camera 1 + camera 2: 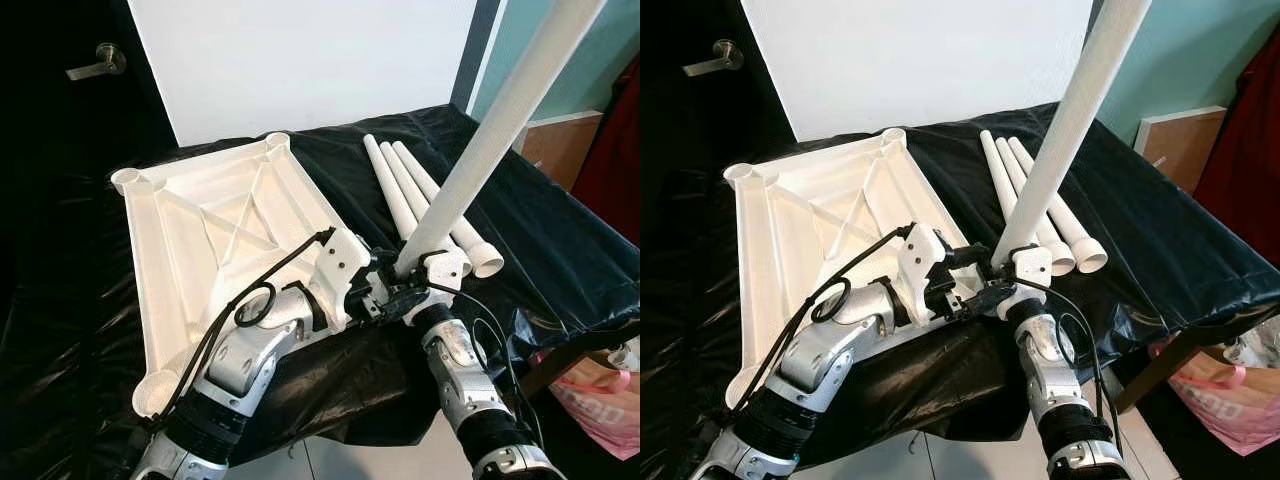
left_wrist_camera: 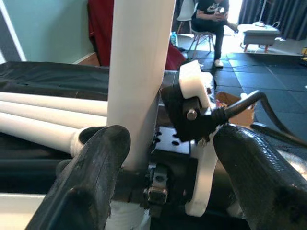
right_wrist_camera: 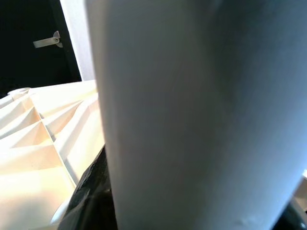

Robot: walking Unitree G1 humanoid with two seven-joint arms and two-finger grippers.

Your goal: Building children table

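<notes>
A white tabletop (image 1: 200,230) lies upside down on the black-covered table (image 1: 560,240), ribs and round corner sockets facing up. One long white table leg (image 1: 490,130) stands tilted up and to the right, its foot at the tabletop's near right corner. My right gripper (image 1: 408,292) is shut on the leg's lower end, and the leg (image 3: 192,115) looms very close in the right wrist view. My left gripper (image 2: 177,177) is open just beside it, one black finger (image 2: 96,182) close against the leg (image 2: 139,72). Three more white legs (image 1: 420,190) lie side by side on the cloth.
The table's front edge runs just under both arms, with tiled floor below. A pink bag (image 1: 600,400) sits on the floor at the right. A dark door with a lever handle (image 1: 95,65) is at the back left. A person sits on a chair (image 2: 211,14) far off.
</notes>
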